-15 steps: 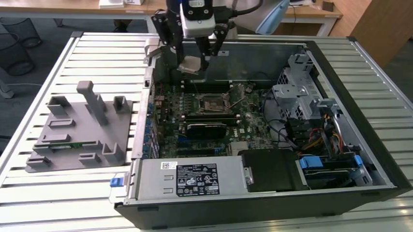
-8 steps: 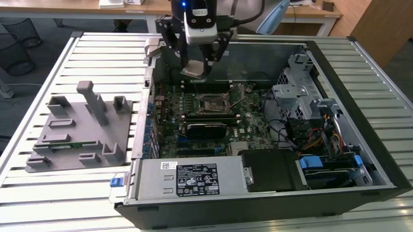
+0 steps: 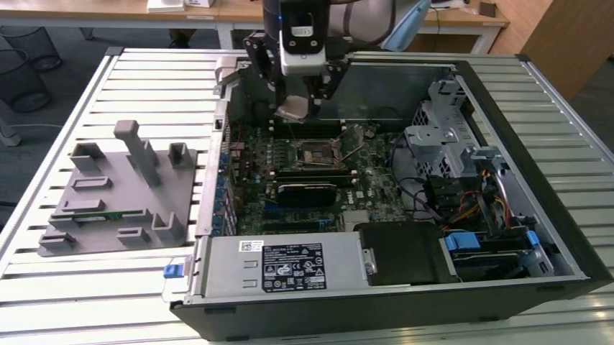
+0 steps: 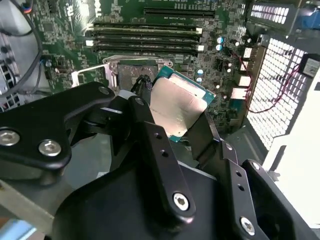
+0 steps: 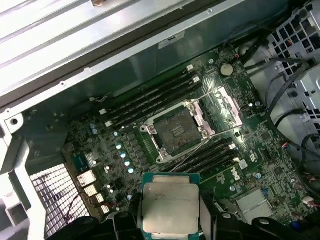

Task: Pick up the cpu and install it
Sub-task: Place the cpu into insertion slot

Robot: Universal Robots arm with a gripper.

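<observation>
Metal, matte silver-grey, square with a thin teal rim: that's the cpu [image 5: 169, 202]. I see it clamped in the gripper [image 5: 170, 221] between its 2 black fingers [image 4: 155, 140], above the green motherboard [image 5: 125, 150], apart from the open socket [image 5: 175, 131].

Silver-grey cpu [image 5: 170, 202], apparently teal-rimmed, black fingers [image 4: 156, 146], green motherboard [image 5: 270, 135].

Bright, even light washes the table [image 3: 57, 287]; inside the case [image 3: 403, 305] it is dimmer (soft shadows), and the cpu [image 5: 170, 205] lid glares pale.
</observation>
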